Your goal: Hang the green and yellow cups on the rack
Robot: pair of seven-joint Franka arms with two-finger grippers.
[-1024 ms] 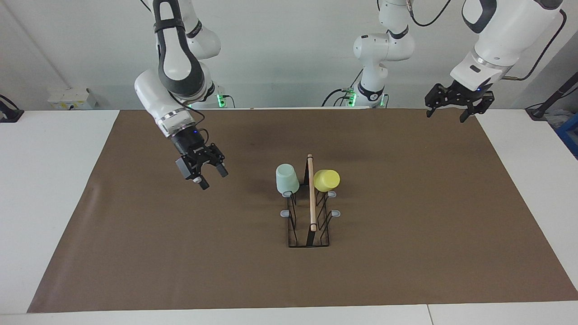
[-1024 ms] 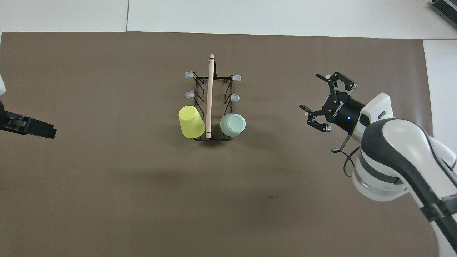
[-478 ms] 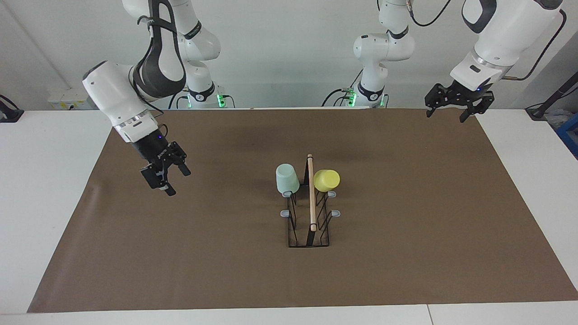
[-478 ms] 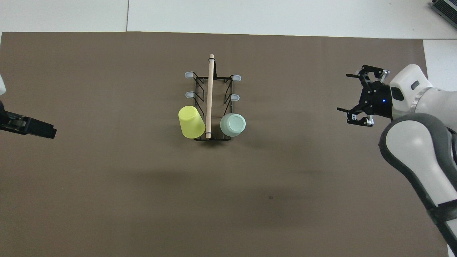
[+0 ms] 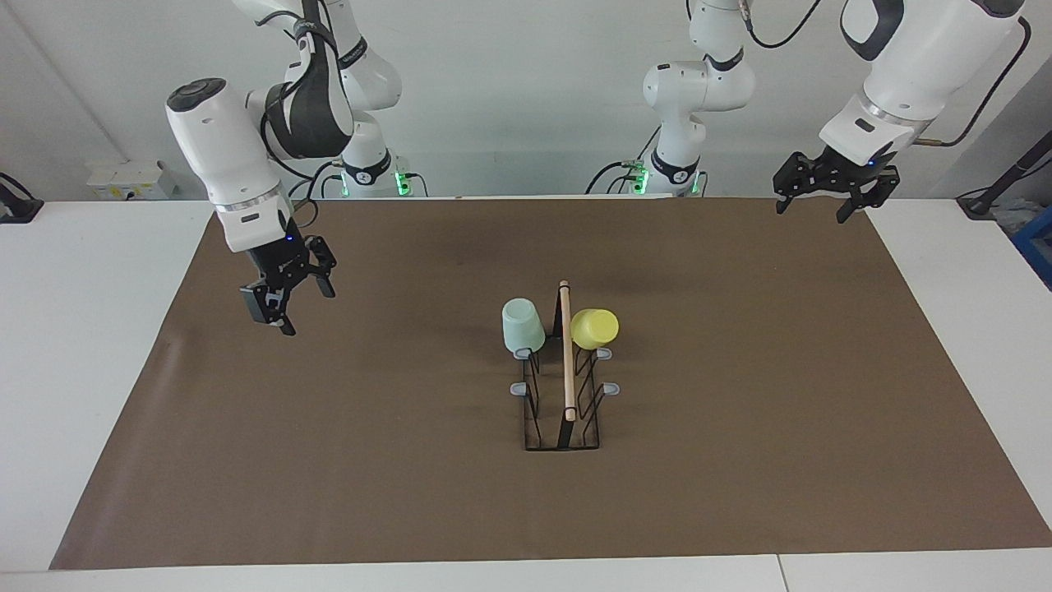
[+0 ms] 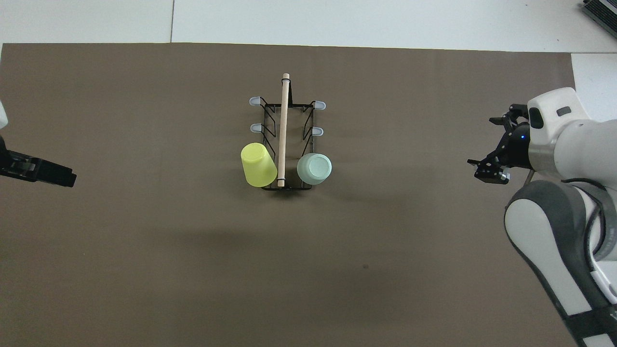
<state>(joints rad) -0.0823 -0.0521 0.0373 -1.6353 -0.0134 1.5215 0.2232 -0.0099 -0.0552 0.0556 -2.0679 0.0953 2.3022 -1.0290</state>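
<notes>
Green cup (image 5: pixel 523 325) and yellow cup (image 5: pixel 595 328) sit on the rack (image 5: pixel 565 395); light, smooth plastic, best held by the wall. Right end effector (image 5: pixel 288 289) and left end effector (image 5: pixel 832 187) stand apart, empty.

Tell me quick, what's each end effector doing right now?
Left end effector: open, holding nothing, over the mat's left side.
Right end effector: open, holding nothing, over the mat.

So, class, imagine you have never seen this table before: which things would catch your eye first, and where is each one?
Probably the two bright cups hung upside down on the black wire rack mid-mat: the green cup on the right arm's side, the yellow cup on the left arm's. Then the arms: the right gripper open over bare mat, the left gripper open above the mat's left side.
</notes>
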